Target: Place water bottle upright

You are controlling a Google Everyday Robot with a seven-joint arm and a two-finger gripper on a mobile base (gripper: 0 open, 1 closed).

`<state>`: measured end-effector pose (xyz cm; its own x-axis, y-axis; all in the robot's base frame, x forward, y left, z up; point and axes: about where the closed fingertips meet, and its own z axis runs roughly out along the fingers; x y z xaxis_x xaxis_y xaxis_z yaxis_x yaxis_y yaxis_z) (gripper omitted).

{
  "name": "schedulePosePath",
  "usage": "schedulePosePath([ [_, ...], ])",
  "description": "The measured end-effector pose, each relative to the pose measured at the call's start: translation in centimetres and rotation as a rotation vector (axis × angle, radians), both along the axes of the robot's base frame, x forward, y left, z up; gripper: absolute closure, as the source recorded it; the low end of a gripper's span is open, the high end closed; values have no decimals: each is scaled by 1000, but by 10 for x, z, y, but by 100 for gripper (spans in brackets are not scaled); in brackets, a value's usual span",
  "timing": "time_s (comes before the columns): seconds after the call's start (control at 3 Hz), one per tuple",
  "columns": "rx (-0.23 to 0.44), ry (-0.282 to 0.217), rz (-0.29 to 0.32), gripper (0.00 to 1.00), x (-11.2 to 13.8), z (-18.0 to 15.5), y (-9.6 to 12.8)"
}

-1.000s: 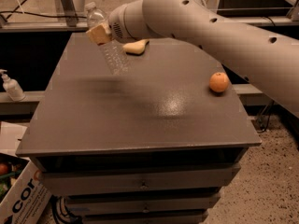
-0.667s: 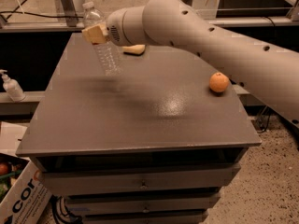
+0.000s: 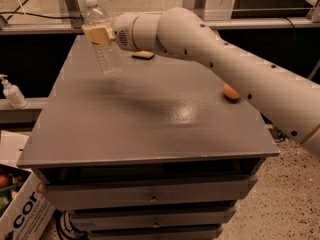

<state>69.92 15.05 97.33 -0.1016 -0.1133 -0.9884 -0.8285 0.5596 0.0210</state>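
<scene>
The water bottle [image 3: 104, 44] is a clear ribbed plastic bottle with a white cap. It hangs nearly upright, slightly tilted, above the far left part of the grey table [image 3: 150, 129]. My gripper [image 3: 98, 34] is shut on the bottle's upper part, its tan fingers [image 3: 95, 34] across the bottle just under the neck. My white arm reaches in from the right across the table. The bottle's base is a little above the tabletop.
An orange [image 3: 231, 92] lies at the right, partly behind my arm. A small pale object [image 3: 143, 55] lies at the far edge. A white pump dispenser bottle [image 3: 12, 92] stands on a ledge to the left. A cardboard box [image 3: 20, 209] sits on the floor at bottom left.
My gripper has carried the bottle a little further left and back, and the bottle has turned closer to upright.
</scene>
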Motion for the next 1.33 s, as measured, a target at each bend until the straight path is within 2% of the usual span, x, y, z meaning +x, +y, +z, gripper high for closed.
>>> schedulePosePath([
  [0.33,-26,-83,73,100,1,-2,7],
  [0.67,-25,-82,73,100,1,-2,8],
  [1.0,-16,-98,118,100,-2,-4,10],
  [1.33,2,-134,199,100,-6,-7,8],
])
